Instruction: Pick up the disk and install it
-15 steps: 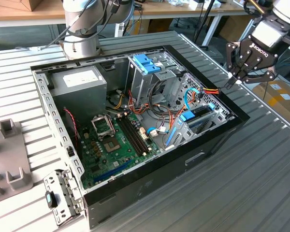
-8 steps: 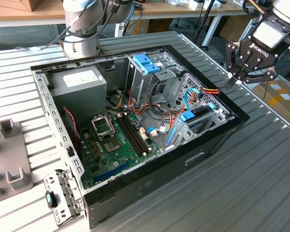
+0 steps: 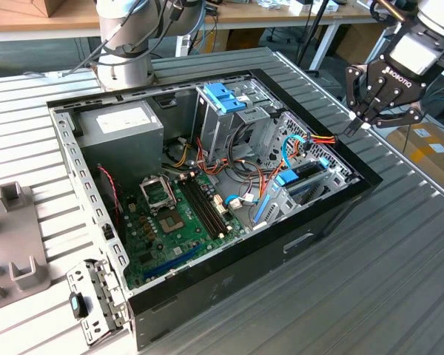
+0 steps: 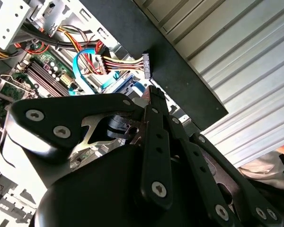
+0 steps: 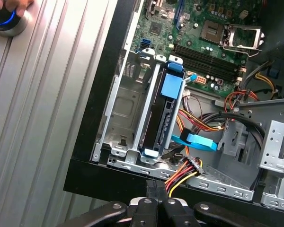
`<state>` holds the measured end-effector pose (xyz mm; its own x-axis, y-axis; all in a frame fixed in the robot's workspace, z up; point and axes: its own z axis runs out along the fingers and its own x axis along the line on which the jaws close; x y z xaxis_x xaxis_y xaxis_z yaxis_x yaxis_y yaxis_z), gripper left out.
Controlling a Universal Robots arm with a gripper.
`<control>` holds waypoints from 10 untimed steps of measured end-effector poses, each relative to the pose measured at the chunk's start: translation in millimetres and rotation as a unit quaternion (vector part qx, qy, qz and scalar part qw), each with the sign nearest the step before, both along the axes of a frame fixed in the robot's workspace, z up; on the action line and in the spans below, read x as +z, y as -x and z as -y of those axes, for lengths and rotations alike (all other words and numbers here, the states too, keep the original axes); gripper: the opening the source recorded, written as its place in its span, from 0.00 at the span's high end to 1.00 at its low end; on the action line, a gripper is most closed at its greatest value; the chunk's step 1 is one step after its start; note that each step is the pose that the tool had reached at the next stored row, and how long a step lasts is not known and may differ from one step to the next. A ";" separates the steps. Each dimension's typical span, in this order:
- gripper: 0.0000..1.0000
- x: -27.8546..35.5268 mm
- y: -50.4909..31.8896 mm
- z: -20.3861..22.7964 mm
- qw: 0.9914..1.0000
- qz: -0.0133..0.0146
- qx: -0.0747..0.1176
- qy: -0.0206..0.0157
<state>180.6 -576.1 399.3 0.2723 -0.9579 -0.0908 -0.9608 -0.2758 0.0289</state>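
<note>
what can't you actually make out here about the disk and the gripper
- The disk, first wrist view: stands edge-on in its bay; its faces are hidden by the metal bracket.
- The disk, exterior view: mostly hidden by cables and bracket.
- The gripper: hangs empty above the case's edge; second wrist view, its own body hides the fingertips.

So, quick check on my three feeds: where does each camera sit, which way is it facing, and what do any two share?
Exterior view: off the arm, looking down on the open computer case; gripper hangs over the case's edge at the exterior view's right.
First wrist view: on the arm, looking down at the disk seated in its bay, gripper at the picture's edge.
Second wrist view: on the arm, looking past the gripper body at cables.
Shared: both wrist views show the multicoloured power connector.
</note>
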 end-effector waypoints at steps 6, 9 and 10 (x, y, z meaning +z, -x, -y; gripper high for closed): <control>0.89 0.0 0.0 0.0 1.000 0.000 0.014 0.000; 0.89 0.0 0.0 0.0 1.000 0.000 0.020 0.000; 0.89 0.0 0.0 0.0 1.000 0.000 0.022 0.000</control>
